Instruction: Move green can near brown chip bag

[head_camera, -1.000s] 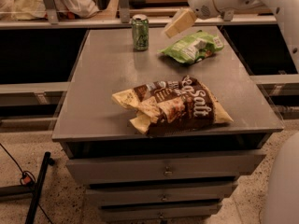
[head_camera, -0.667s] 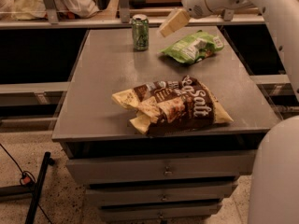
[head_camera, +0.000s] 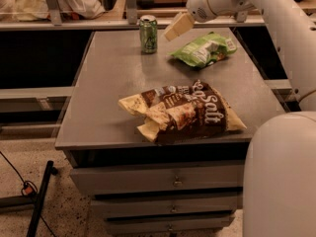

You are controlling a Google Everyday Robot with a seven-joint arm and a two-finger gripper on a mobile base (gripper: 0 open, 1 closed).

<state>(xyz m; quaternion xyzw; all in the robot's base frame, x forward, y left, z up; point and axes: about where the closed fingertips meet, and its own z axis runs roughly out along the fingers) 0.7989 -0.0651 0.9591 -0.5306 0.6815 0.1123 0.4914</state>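
Approach stage, by the look of things, with the grasp not yet made: holding the gripper (head_camera: 178,26) in the air at the far end of the grey table (head_camera: 108,83), just beside the upper part of the green can (head_camera: 148,33), on the side facing the green chip bag (head_camera: 203,49), and apparently not touching it. Not showing, from this angle, whether spread or pressed together; carrying nothing, as far as can be judged. Leaving the green can standing upright near the table's far edge, well apart from the brown chip bag (head_camera: 185,112) lying crumpled near the front edge with its "Salt" lettering facing up. Stretching the white arm (head_camera: 276,23) in from the right, above the green chip bag. Calling next, most likely, for lining up at the can's mid-height, straddling its body and clamping firmly enough for smooth metal without denting it. Then lifting clear, carrying toward the front of the table and setting down upright on bare tabletop just beside the brown chip bag, not on top of it. Needing care over two things: tipping the light can with a sideways bump during the line-up, and brushing the green chip bag lying close by. Offering open tabletop to the left of the brown chip bag as a likely landing spot.
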